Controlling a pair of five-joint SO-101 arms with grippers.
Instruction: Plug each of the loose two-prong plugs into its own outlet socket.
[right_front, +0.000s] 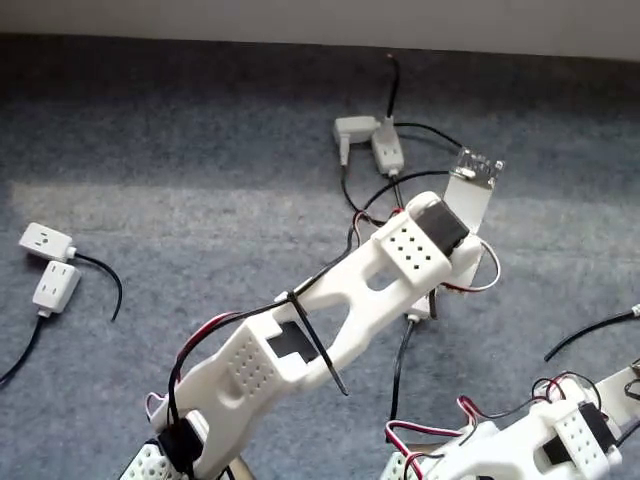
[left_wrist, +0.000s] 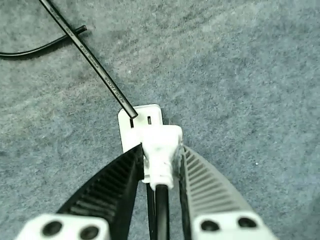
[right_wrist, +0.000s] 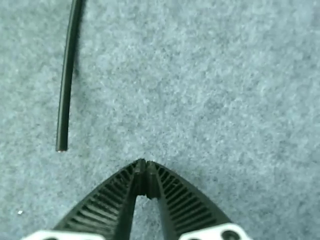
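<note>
At the far left of the tabletop (right_front: 200, 150), a left socket (right_front: 45, 240) and a white block (right_front: 57, 285) lay touching. Each one had a black cord. I could not tell if a plug sat inside either one.

Up in the middle, a top plug (right_front: 354, 129) lay right beside a top socket (right_front: 387, 147). I could not tell if they were joined.

Under the long left arm, the left end effector (left_wrist: 161, 148) was squeezed on a plug (left_wrist: 161, 142). The plug touched the edge of a socket (left_wrist: 134, 119). Two slots on that socket showed bare, so I think the prongs were not in yet. This plug seemed to be the step in hand. It would need lining up and then a push.

At the right, the right end effector (right_wrist: 146, 167) was pinched closed with nothing in it, just over the tabletop. The end of a loose cord (right_wrist: 67, 80) lay near it.

So the job looked only partly done at best. At least one socket had no plug in it.
</note>
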